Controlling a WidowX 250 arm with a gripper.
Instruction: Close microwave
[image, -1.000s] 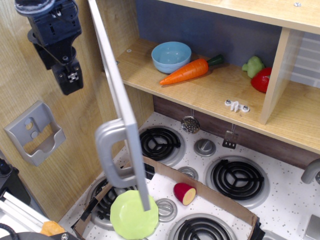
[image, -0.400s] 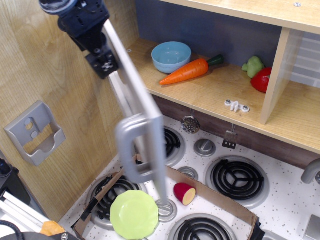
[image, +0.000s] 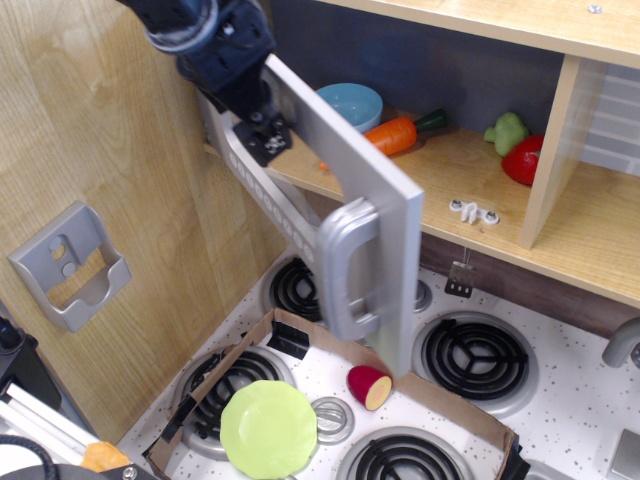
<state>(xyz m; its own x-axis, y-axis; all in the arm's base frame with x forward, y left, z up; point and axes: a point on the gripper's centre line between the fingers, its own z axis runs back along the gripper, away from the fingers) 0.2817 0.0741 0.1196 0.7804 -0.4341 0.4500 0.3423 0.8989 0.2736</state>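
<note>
The microwave (image: 340, 190) door hangs partly swung across the wooden cavity, its grey slab angled out over the stove worktop (image: 560, 420), with the curved handle (image: 345, 270) on its lower outer face. The dark tool (image: 262, 132) presses against the door's upper outer face, above the handle; whether it is open or closed cannot be told. Behind the door, a blue bowl (image: 350, 100) and a carrot (image: 395, 132) sit on the cavity shelf. Below the door lie a green plate (image: 267, 430) and a red potato half (image: 368, 387).
</note>
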